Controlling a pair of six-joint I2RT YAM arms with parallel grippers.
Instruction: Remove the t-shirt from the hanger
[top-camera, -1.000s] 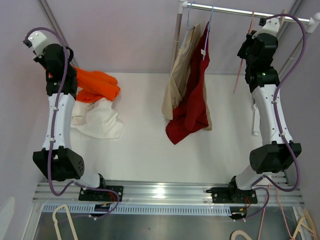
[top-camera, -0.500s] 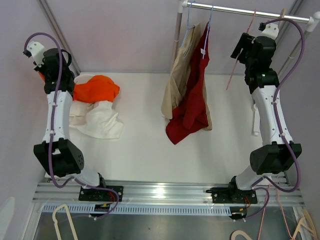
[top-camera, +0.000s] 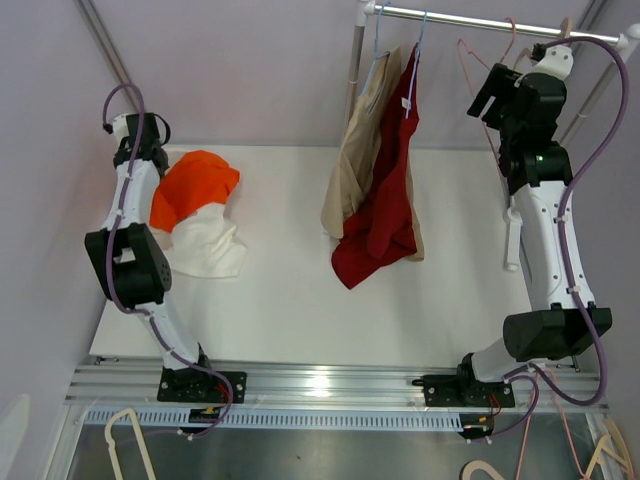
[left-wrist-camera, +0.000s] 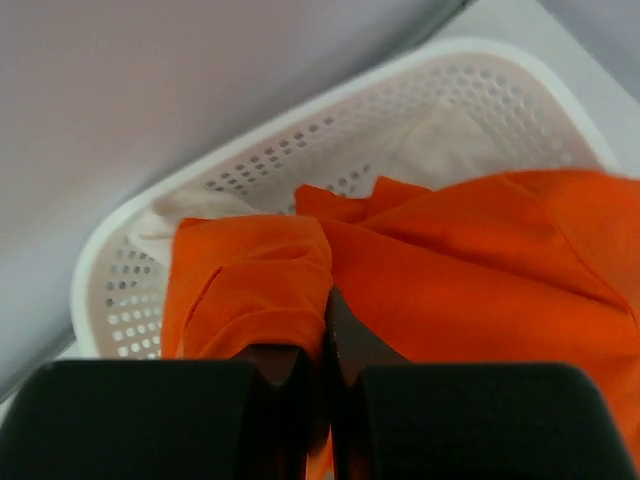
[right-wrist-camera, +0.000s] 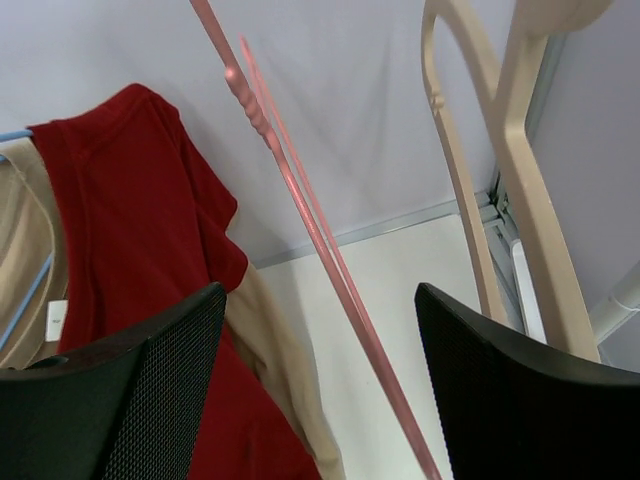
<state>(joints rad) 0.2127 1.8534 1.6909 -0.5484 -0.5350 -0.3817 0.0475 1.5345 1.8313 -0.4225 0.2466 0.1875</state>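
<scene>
An orange t-shirt (top-camera: 195, 180) lies off its hanger on a white cloth heap (top-camera: 205, 250) at the far left. My left gripper (top-camera: 148, 162) is at its far edge. In the left wrist view the left gripper (left-wrist-camera: 325, 345) has its jaws almost together, and a fold of the orange t-shirt (left-wrist-camera: 470, 250) drapes over one fingertip into the slit. A bare pink hanger (top-camera: 463, 48) hangs from the rail (top-camera: 460, 15). My right gripper (top-camera: 487, 95) is beside it. In the right wrist view the right gripper (right-wrist-camera: 318, 300) is open, and the pink hanger (right-wrist-camera: 312, 212) runs untouched between its fingers.
A red t-shirt (top-camera: 385, 215) and a beige garment (top-camera: 350, 170) hang from the rail's left end over the table middle. A white perforated basket (left-wrist-camera: 330, 130) holds the orange cloth. A beige wooden hanger (right-wrist-camera: 535, 180) hangs right of the pink one.
My right gripper has opened and let go of the pink hanger, which still hangs from the rail. My left arm came down, and the orange t-shirt settled onto the heap.
</scene>
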